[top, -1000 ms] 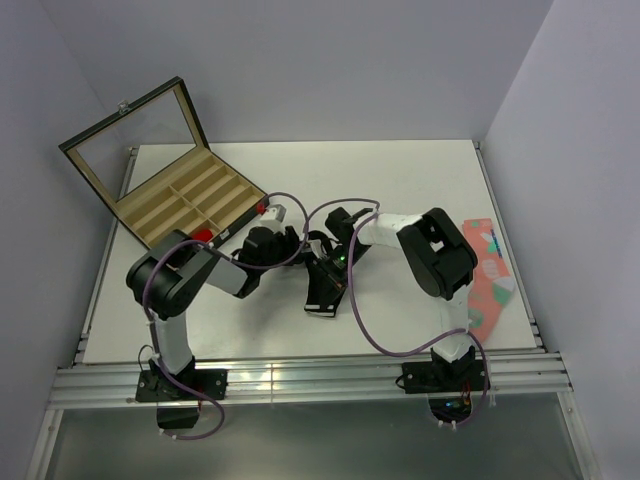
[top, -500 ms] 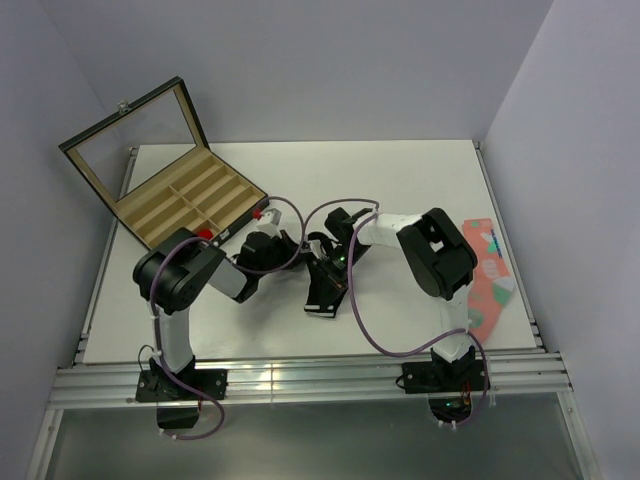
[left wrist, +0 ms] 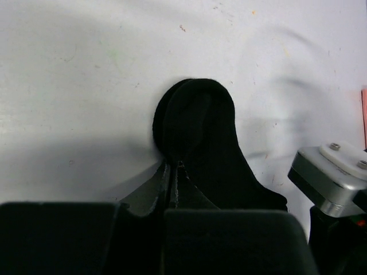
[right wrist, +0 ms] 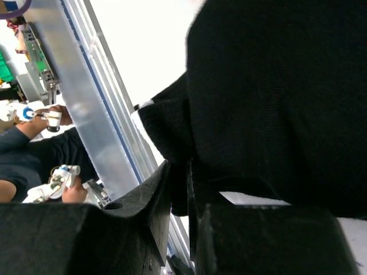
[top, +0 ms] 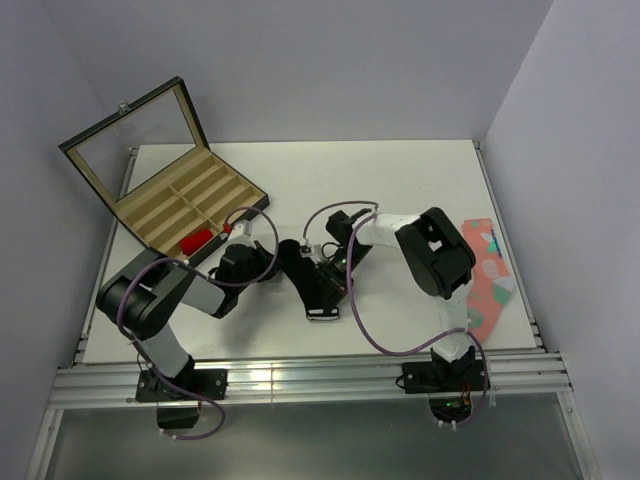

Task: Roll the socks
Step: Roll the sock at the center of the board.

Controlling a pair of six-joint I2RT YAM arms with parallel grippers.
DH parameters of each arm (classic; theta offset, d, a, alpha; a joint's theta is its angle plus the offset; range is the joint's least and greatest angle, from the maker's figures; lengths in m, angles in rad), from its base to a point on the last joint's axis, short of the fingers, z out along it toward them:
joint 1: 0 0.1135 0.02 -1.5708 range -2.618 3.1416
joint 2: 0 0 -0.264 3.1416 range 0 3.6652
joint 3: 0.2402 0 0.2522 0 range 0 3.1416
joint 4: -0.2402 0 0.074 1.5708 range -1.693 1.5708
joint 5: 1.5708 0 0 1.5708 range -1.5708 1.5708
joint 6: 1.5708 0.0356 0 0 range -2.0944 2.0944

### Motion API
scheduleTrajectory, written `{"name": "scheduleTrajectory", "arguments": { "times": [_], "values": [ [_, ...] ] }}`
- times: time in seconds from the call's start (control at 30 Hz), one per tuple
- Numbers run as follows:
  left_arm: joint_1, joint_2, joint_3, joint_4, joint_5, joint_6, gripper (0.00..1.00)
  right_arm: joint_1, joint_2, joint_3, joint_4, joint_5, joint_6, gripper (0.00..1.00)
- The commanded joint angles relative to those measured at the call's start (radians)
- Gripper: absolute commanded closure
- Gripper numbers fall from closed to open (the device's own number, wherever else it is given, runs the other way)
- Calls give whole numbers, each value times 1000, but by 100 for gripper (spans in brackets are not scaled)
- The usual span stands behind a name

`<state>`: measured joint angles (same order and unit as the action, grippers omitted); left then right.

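Pinching the black sock (top: 312, 290) on the white table (top: 400, 180), left tool (left wrist: 175, 167) and right tool (right wrist: 179, 175) both clamp its fabric.

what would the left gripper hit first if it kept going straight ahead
The black sock: the left gripper pinches it, and its rounded end lies straight ahead. Beyond looks like only table, depth unclear.

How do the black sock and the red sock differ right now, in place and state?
Hold: the black sock is pinched by the left gripper and the right gripper; the red sock is untouched.
Place: the black sock lies between the two grippers; the red sock sits at the front wall of the open box.
Shape: black is drawn out long, red is a short bundle.
Both are fabric socks.
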<state>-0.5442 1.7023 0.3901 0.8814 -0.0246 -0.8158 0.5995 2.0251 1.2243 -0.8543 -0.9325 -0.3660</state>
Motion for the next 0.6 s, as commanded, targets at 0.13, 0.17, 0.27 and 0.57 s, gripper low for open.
{"name": "scheduleTrajectory", "arguments": {
  "times": [0.13,0.17,0.27,0.57],
  "values": [
    [6,-15,-30,11,-43,-20,100,17,81,52,-46,64,13,81],
    [6,-12,-36,22,-38,-20,100,20,89,53,-39,79,25,81],
    [6,-6,-40,36,-26,-20,100,20,87,52,-8,130,53,81],
    [-23,-35,-86,94,-9,23,79,29,92,60,49,259,153,81]
  ]
}}
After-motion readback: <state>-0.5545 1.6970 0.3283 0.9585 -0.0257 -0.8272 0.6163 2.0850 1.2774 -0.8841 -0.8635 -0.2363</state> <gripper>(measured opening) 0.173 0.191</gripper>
